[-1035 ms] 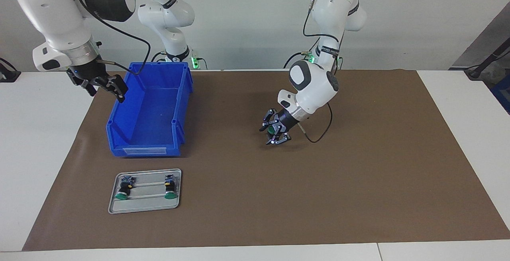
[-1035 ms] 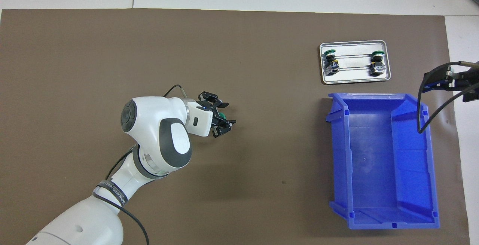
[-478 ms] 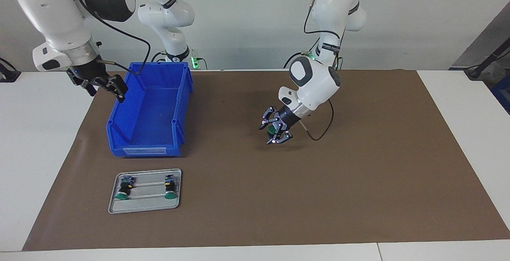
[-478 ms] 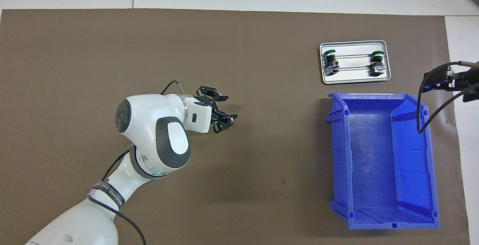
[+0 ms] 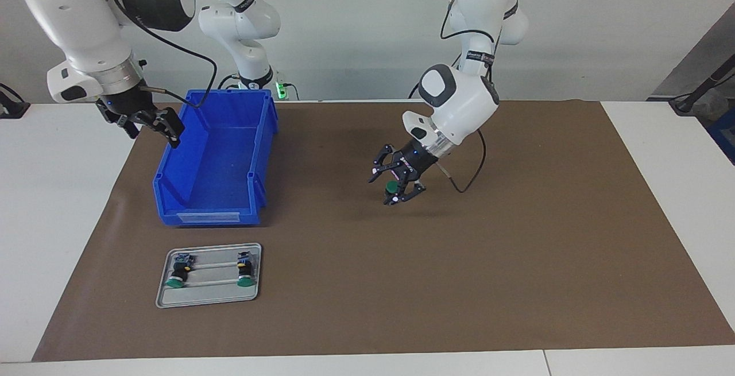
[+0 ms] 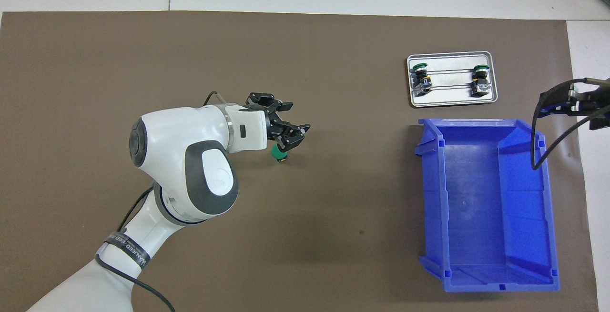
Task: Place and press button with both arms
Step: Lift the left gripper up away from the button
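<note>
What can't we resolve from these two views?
- Button body: both views, covered by the left hand; only its green cap shows.
- Right hand: overhead view, cut off by the picture's edge.
- Tray buttons' markings: both views, too small.

3 green-capped buttons total: 1 button [image 5: 391,186] on the mat under the left tool [image 5: 396,183], 2 buttons [image 5: 175,276] [image 5: 246,275] lying on the tray [image 5: 208,300]. 1 metal tray. 1 blue bin [image 5: 213,158]. 1 brown mat [image 5: 517,249] on the counter [image 5: 57,221]. 2 white arms, 2 tools: left one, and right tool [image 5: 150,125] over the bin's rim.
</note>
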### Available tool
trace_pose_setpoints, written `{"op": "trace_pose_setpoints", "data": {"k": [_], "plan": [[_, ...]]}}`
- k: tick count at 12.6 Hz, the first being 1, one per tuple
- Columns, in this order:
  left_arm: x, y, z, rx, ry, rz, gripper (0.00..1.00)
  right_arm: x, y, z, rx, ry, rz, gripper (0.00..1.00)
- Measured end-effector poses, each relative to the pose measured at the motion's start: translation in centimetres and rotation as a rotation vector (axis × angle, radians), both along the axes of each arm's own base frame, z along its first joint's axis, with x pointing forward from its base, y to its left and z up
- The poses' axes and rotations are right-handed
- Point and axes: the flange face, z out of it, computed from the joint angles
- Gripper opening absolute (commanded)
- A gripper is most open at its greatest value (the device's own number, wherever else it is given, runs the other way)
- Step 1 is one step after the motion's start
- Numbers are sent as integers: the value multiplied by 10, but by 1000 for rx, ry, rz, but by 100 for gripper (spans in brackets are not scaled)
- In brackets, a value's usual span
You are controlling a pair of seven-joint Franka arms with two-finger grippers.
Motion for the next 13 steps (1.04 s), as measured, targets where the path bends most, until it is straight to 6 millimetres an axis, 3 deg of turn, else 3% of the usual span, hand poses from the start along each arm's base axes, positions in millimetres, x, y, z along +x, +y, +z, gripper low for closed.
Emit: {"op": "trace_pose_setpoints", "data": {"k": [6, 10, 13], "plan": [[12, 27, 45, -100, 94, 206, 67, 1, 2, 0, 0, -12, 5, 100], [27, 35, 74, -214, 239, 386, 66, 2, 6, -4, 0, -17, 13, 100], [41, 51, 93, -260, 387, 420, 65, -1, 9, -6, 10, -11, 52, 100]]}}
